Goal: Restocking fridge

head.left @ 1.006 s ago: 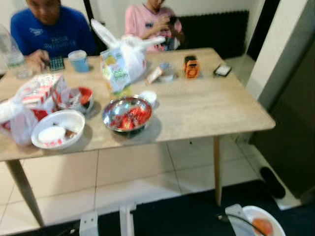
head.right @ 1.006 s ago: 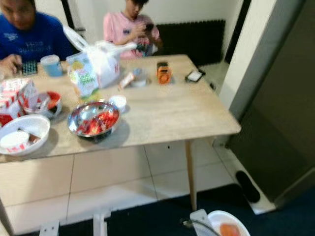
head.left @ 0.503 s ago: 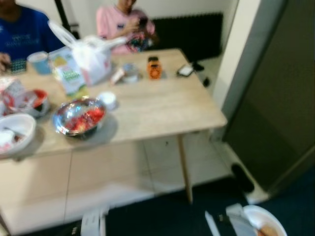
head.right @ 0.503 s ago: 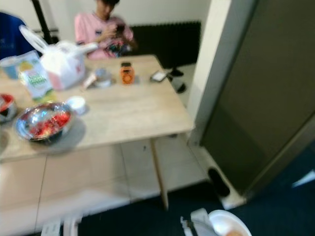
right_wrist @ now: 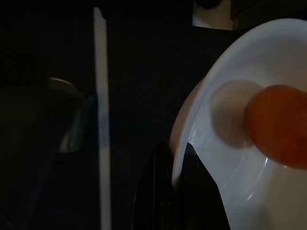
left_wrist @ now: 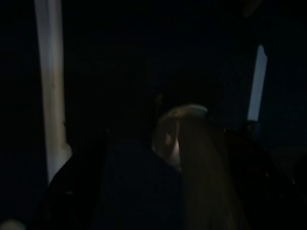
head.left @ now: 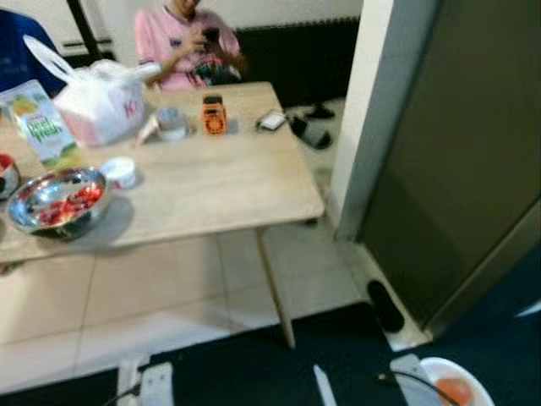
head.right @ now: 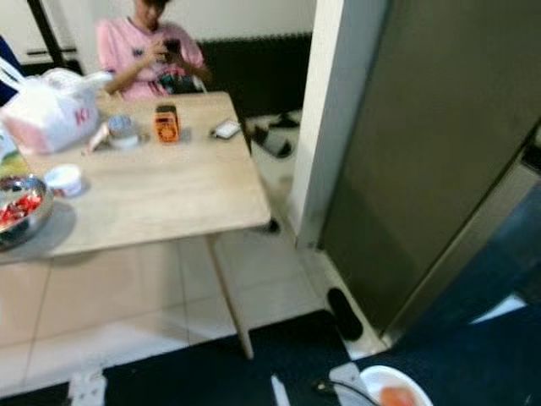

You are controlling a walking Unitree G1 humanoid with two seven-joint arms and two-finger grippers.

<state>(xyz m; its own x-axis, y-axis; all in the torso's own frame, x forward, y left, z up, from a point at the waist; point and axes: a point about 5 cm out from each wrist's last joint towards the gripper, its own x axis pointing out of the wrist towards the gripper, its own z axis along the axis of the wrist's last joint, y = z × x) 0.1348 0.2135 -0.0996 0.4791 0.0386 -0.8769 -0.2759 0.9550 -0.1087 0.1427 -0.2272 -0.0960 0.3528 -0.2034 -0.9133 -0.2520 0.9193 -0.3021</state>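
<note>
Swinging rightwards since a second ago, the head camera now puts the tall dark grey fridge door (head.right: 423,152) across the right of the scene, while the pale wooden table (head.left: 203,190) has slid toward the left edge; that is the camera turning, not the furniture moving. The right gripper (right_wrist: 173,184) is pinched onto the rim of a shallow white bowl (right_wrist: 240,143), one black finger on each side of the wall, and a round orange piece of food (right_wrist: 278,125) lies inside it, off centre. The same bowl sits low at the robot's right in the head view (head.left: 444,387). Carrying it well likely means keeping the rim level through the turn, since a one-sided grip on a smooth bowl would let the food roll or the bowl pivot, and squaring up to the door before reaching. The fridge door looks closed, and no handle can be made out on the blurred panel. The left wrist view is nearly black: a pale rounded shape and two light strips show, and whether that gripper's fingers are open or shut cannot be told. What the orange food is stays unclear.
</note>
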